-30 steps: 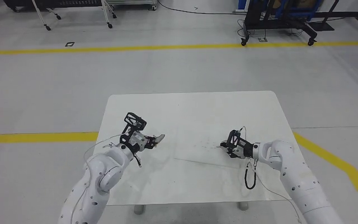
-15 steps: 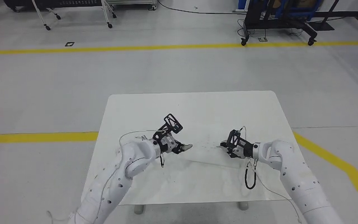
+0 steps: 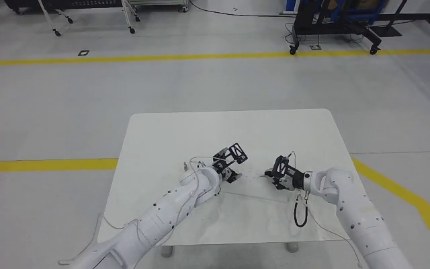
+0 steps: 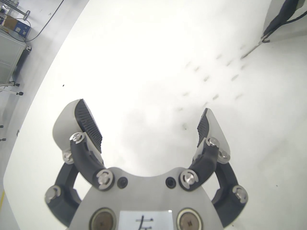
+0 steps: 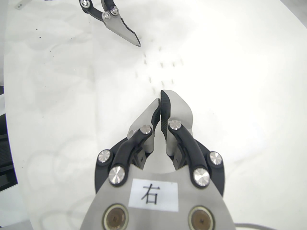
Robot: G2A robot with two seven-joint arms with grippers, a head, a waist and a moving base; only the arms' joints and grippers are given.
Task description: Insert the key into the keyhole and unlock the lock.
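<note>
- Top view: L gripper (image 3: 232, 176) over the mid of the white table (image 3: 201, 131). R gripper (image 3: 267, 176) is near it, toward the table's right side. Tips point at each other, apart.
- L wrist view: L gripper (image 4: 144, 106) fingers spread wide over the table (image 4: 120, 37). Small grey marks (image 4: 215, 77) lie ahead, w/ R gripper (image 4: 251, 50) just past them.
- R wrist view: R gripper (image 5: 160, 101) shut on the key. Grey marks (image 5: 160, 65) lie betw. it and L gripper (image 5: 129, 35), whose tip points down at the table (image 5: 227, 48).

White table (image 3: 295, 128) with rounded corners, faint creases and small grey marks (image 4: 206, 79) across its top.
</note>
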